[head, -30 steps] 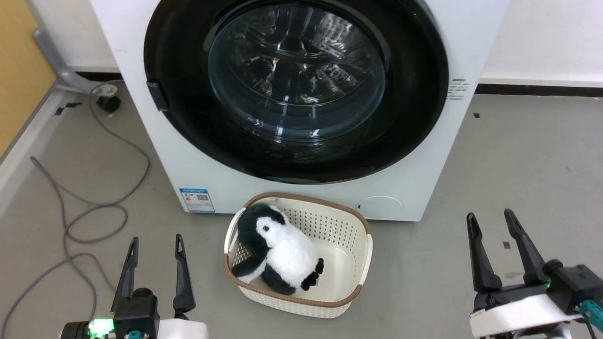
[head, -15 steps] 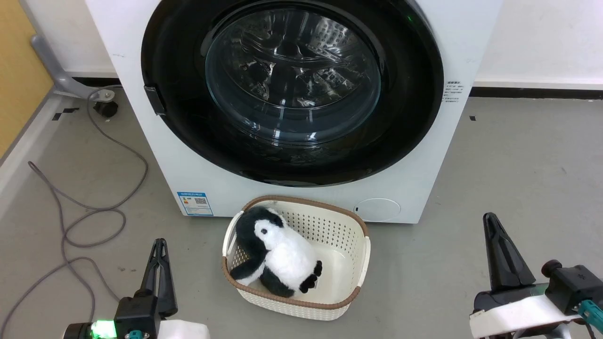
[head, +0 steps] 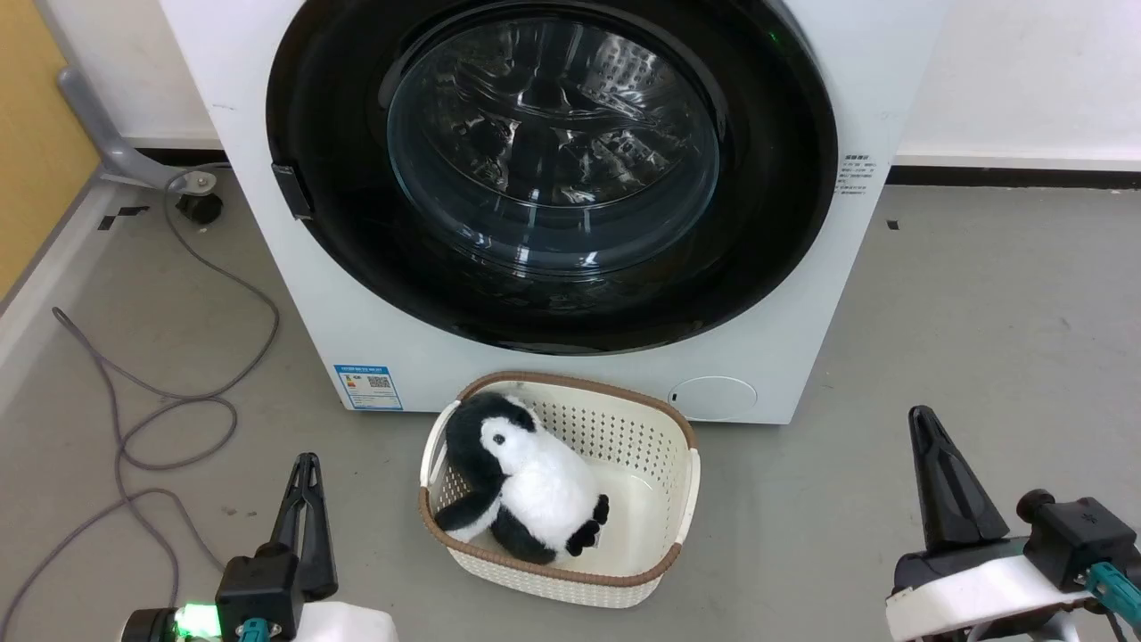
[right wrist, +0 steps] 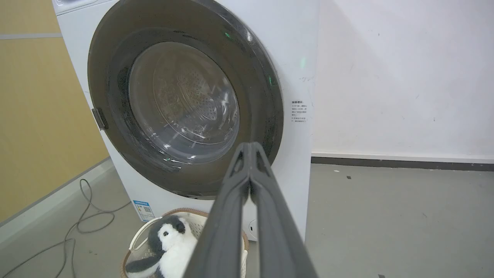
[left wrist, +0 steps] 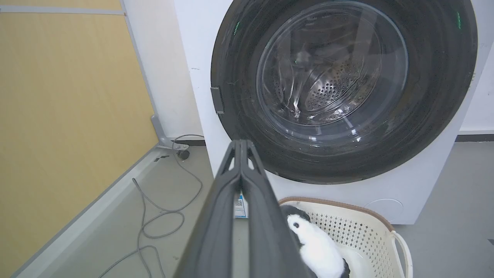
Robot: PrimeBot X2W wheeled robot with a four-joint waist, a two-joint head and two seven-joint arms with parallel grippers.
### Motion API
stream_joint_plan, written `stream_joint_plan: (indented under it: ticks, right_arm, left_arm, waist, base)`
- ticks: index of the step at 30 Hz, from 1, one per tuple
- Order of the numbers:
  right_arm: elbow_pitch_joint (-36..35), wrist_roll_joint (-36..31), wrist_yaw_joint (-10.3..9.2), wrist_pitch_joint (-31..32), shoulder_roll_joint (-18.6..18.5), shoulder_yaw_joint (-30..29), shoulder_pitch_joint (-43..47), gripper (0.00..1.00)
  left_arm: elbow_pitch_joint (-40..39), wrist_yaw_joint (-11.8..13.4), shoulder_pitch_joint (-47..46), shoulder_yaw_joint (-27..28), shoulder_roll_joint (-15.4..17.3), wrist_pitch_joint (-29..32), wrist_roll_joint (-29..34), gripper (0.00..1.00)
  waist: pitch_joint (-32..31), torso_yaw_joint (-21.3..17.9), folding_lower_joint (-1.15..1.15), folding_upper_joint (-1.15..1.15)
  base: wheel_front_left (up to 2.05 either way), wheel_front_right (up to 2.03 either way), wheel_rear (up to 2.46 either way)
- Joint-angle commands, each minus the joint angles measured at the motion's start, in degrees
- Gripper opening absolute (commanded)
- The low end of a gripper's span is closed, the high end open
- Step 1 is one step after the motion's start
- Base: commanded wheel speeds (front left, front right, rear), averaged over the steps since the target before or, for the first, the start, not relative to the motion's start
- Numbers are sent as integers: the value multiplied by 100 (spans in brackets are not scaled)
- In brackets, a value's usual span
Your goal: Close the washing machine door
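Observation:
The white washing machine (head: 428, 357) stands on the grey floor ahead of me. Its door (head: 553, 152), a glossy black rim around a bulging glass window, lies flat against the machine's front, and the steel drum shows through the glass. The door (left wrist: 332, 77) looks the same in the left wrist view and, as the door (right wrist: 181, 112), in the right wrist view. My left gripper (head: 306, 459) is low at the left, shut and holding nothing. My right gripper (head: 920, 415) is low at the right, also shut and holding nothing. Both are well short of the machine.
A cream basket (head: 682, 499) with a plush penguin (head: 535, 481) sits on the floor just before the machine, between my grippers. A grey cable (head: 178, 401) loops on the floor at the left, beside a yellow panel (head: 36, 134).
Both grippers have gone from open to shut. The head view has shifted slightly; the door and the basket stay where they were.

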Motion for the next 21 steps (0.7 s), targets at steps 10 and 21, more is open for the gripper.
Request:
stream_joint_plan:
  ticks: [10, 21]
  right_arm:
    - [-66, -118, -1, 153, 7, 20, 27, 0]
    - [-93, -198, -2, 282, 10, 30, 36, 0]
  left_arm:
    - [0, -142, -88, 60, -46, 148, 27, 0]
    - [0, -258, -123, 103, -78, 277, 38, 0]
  waist:
    - [-8, -6, 0, 0]
    - [-17, -13, 0, 0]
  base:
    - [0, 0, 0]
    - [0, 0, 0]
